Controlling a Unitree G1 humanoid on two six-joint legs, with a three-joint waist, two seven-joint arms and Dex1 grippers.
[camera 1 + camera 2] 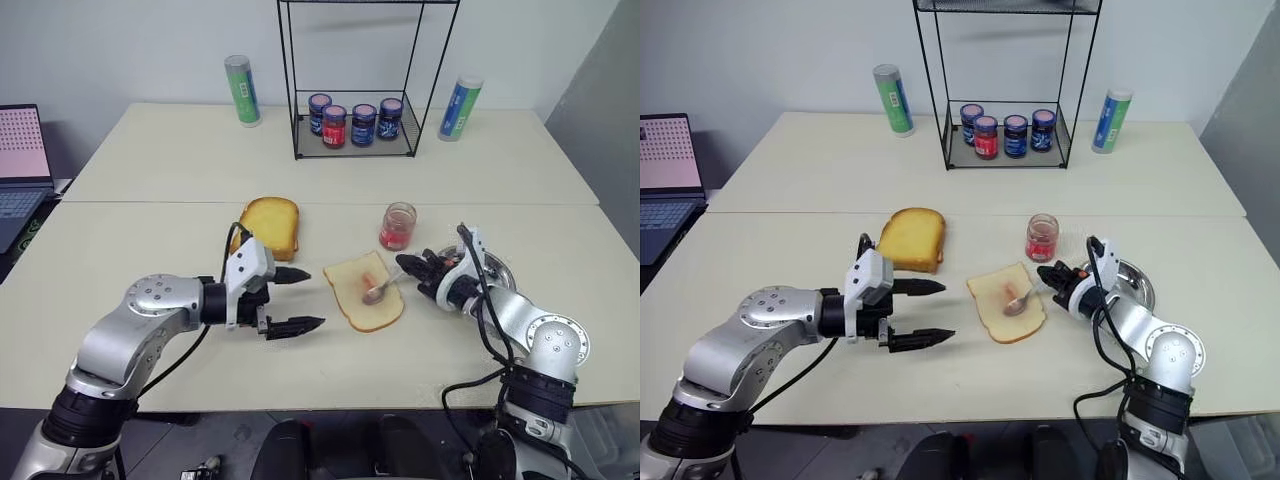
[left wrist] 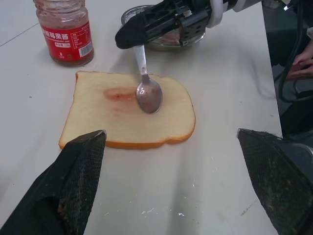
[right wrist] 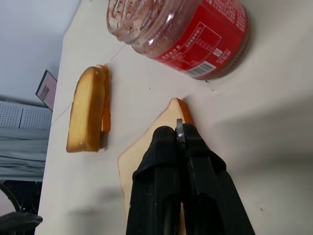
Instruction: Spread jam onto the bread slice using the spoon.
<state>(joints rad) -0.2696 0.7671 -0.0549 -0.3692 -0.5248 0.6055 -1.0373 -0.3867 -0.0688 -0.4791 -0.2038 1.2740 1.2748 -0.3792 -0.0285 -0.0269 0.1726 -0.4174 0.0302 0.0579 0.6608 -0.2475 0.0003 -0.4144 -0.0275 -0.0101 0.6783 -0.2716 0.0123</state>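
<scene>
Left eye view — cream table (image 1: 180, 180), grey wall (image 1: 120, 50)

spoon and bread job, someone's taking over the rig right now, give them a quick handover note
Right gripper: shut on the spoon handle, bowl resting on the bread slice.
Left gripper: open, holding nothing, hovering beside the slice on its left.
Jam jar: lid off, standing on the table just behind the slice, next to the round steel dish.
Done: a small pink smear of jam on the slice by the spoon bowl.
Left: most of the face is bare; spread the jam across it, probably with another scoop.
</scene>
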